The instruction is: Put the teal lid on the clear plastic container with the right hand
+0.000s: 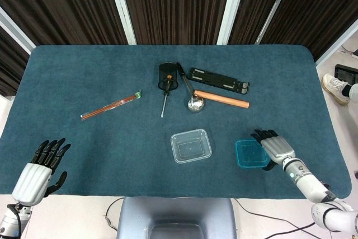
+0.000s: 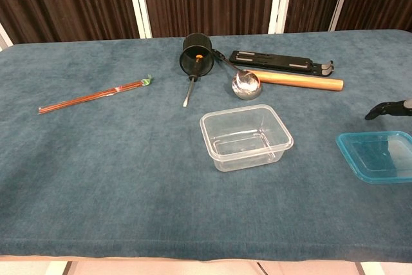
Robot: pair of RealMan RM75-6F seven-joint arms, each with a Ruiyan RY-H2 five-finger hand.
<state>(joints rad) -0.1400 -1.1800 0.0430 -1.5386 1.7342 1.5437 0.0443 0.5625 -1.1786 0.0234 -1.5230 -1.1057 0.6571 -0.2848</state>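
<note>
fingers (image 1: pixel 263 136) of right hand (image 1: pixel 275 146) near flat teal lid (image 1: pixel 250 154).

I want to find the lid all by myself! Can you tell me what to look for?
Start at the big dark blue table and find the clear plastic container near its front edge. Just to that box's right, lying flat by the robot's right hand, is the teal rectangular plastic lid. It is the only see-through blue-green thing there, and it is flat, not deep like the box.

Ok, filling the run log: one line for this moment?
right hand at teal lid, grasp unclear | lid on table, not on clear container | left hand open, idle
</note>
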